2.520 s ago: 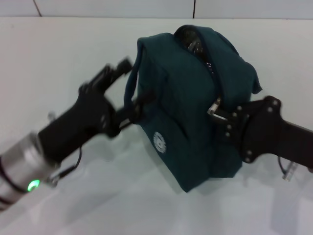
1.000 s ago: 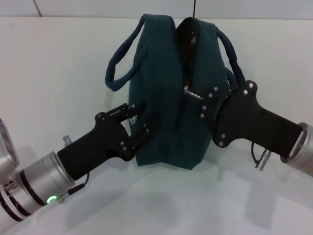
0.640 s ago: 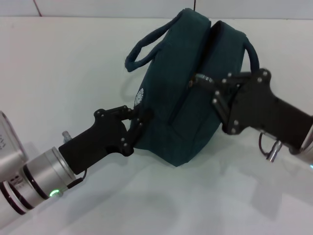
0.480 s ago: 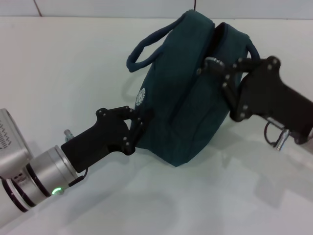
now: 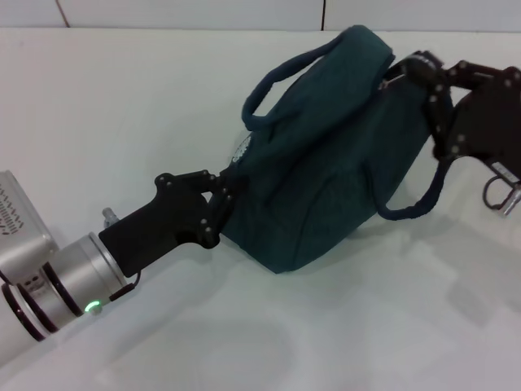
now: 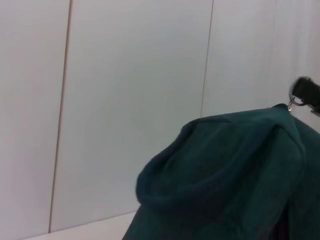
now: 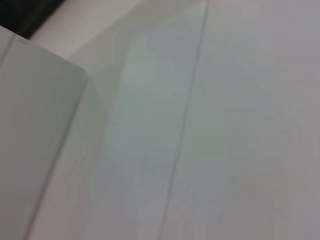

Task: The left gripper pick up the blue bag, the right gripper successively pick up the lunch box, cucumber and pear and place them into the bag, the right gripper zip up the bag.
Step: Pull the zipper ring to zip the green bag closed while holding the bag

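Observation:
The blue bag [image 5: 326, 163] lies tilted over the white table [image 5: 122, 106], its top towards the right. My left gripper [image 5: 226, 189] is shut on the fabric at the bag's lower left end. At the bag's upper right end my right gripper [image 5: 413, 67] is shut on the metal zipper pull [image 5: 392, 77]. One handle [image 5: 281, 85] arches over the far left side and the other handle [image 5: 419, 199] hangs below the right gripper. The left wrist view shows the bag [image 6: 230, 170], the zipper pull [image 6: 291, 104] and the right gripper [image 6: 307, 91]. The lunch box, cucumber and pear are out of view.
A pale tiled wall [image 5: 244, 12] runs along the back of the table. The left arm's silver-white body [image 5: 41, 277] fills the lower left corner. The right wrist view shows only white panels [image 7: 225, 125].
The bag has tipped and swung to the right. My right gripper has travelled up and right along the bag's top with the zipper pull, and the dark opening no longer shows. The left gripper has closed on the bag.

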`<action>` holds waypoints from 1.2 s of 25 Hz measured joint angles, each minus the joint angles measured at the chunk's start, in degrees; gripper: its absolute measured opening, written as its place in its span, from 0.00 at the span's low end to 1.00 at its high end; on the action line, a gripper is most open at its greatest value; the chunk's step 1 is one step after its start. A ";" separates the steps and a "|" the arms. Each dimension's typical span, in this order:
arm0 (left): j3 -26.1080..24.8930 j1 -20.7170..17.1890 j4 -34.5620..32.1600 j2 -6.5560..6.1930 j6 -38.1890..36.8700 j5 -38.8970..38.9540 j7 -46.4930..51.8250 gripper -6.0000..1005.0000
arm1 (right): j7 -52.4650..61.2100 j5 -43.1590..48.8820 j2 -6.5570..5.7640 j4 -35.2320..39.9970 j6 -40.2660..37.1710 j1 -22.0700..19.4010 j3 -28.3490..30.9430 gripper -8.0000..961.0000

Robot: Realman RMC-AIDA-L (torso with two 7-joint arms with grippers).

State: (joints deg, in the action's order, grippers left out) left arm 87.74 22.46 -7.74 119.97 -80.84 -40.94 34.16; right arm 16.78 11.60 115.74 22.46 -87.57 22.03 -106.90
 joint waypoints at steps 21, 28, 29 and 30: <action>-0.06 1.14 -2.27 -0.28 -7.71 -0.37 5.69 0.18 | -0.79 0.26 0.06 -2.97 -3.70 -0.24 2.97 0.02; 0.10 2.63 -3.29 0.11 -10.20 -0.08 7.76 0.45 | -0.79 0.32 0.17 -3.08 -3.69 0.21 2.37 0.02; 0.18 3.01 -3.27 0.21 -10.18 -0.11 7.91 0.49 | -0.82 0.32 0.17 -3.08 -3.64 0.27 2.34 0.02; 0.30 3.58 -3.20 0.34 -10.13 -0.19 8.08 0.53 | -0.90 0.33 0.18 -3.09 -3.56 0.29 2.30 0.02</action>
State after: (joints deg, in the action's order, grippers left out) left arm 88.04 26.04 -10.93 120.31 -90.97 -41.12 42.25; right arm 15.88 11.93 115.92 19.37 -91.13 22.32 -104.60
